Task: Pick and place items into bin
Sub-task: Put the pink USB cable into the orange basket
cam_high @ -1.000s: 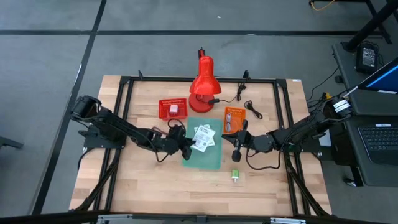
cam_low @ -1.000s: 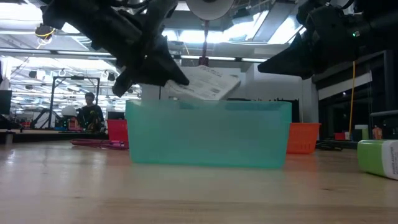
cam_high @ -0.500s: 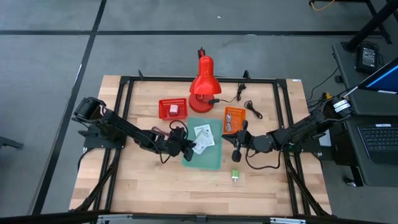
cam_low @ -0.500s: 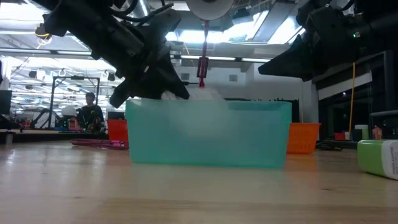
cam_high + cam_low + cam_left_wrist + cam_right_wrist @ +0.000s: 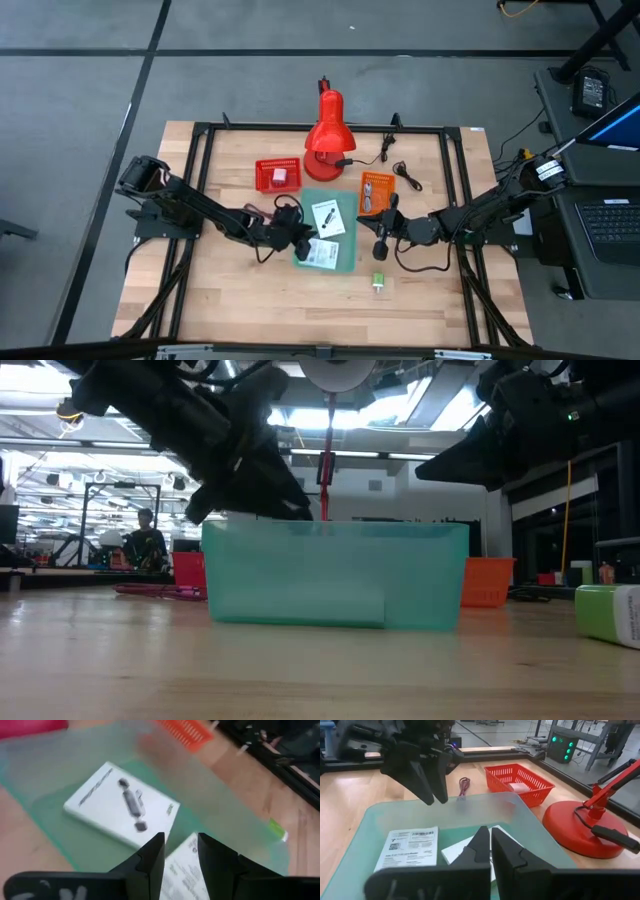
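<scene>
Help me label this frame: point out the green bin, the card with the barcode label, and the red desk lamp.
green bin [image 5: 517, 815]: right wrist view, on its translucent far wall.
card with the barcode label [image 5: 410, 847]: right wrist view, middle of its printed face.
red desk lamp [image 5: 327, 128]: high view, on its shade.

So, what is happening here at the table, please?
The robot is putting small items into the green bin in the middle of the table. The left hand hangs over the bin's left edge with its fingers apart and nothing between them. Two white printed cards, one and the other, lie inside the bin. The right hand waits shut at the bin's right side. A green block is not yet in the bin.
</scene>
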Controlling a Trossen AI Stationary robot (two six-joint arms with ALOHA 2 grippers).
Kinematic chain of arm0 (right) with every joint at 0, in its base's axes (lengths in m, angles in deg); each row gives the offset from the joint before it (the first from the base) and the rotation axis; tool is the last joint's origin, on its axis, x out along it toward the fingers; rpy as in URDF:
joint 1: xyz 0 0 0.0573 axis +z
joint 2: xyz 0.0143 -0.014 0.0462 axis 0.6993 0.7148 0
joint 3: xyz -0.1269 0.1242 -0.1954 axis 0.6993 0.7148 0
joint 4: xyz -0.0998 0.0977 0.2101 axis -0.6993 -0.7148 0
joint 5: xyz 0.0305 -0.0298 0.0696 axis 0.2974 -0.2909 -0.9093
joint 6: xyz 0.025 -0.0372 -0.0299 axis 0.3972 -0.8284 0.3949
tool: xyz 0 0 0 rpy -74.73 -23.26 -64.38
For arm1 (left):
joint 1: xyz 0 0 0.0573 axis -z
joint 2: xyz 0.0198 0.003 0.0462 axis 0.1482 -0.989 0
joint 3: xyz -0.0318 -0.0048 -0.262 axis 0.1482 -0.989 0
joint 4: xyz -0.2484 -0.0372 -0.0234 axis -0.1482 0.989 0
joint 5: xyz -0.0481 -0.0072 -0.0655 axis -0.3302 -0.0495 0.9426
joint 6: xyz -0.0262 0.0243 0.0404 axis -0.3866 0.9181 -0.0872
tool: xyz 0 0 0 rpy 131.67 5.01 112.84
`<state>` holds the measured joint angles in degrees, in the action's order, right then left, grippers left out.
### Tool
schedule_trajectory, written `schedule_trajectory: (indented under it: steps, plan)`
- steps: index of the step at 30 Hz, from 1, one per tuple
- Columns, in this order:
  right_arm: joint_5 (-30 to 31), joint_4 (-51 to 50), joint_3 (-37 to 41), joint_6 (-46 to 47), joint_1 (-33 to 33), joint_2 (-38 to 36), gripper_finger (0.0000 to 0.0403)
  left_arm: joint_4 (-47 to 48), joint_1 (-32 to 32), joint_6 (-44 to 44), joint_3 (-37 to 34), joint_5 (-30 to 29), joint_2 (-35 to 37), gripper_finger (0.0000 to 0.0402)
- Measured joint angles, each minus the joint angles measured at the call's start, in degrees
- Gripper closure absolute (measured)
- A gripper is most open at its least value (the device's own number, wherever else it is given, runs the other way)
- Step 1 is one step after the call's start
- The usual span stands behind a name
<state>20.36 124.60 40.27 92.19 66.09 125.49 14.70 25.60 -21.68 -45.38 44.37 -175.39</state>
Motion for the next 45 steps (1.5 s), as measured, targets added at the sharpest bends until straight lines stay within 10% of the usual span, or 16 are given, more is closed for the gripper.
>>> schedule_trajectory:
  steps: [17,45]
  plan:
    - [-1.9,4.4,0.0,4.0,1.1,0.0,0.0403,7.1,3.0,30.5,0.0,4.9,19.4,0.0299]
    - [-2.9,4.6,0.0,4.0,3.3,0.0,0.0402,45.5,6.2,29.4,-0.1,0.6,24.9,0.0200]
